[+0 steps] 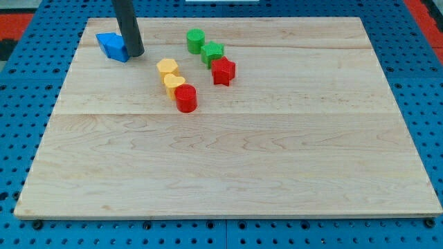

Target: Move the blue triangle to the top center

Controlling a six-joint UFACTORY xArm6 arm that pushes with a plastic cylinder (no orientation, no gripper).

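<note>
The blue triangle (112, 45) lies near the board's top left corner. My tip (136, 53) rests on the board just to the right of it, touching or nearly touching the right side of the blue cube between them. The dark rod rises from there out of the view's top. The board's top centre lies to the right of my tip, near the green blocks.
A green round block (195, 40) and a green star-like block (212, 52) sit at top centre, with a red star (223, 70) below them. Two yellow blocks (167, 68) (174, 86) and a red round block (185, 98) form a line left of centre. The wooden board (228, 173) lies on blue pegboard.
</note>
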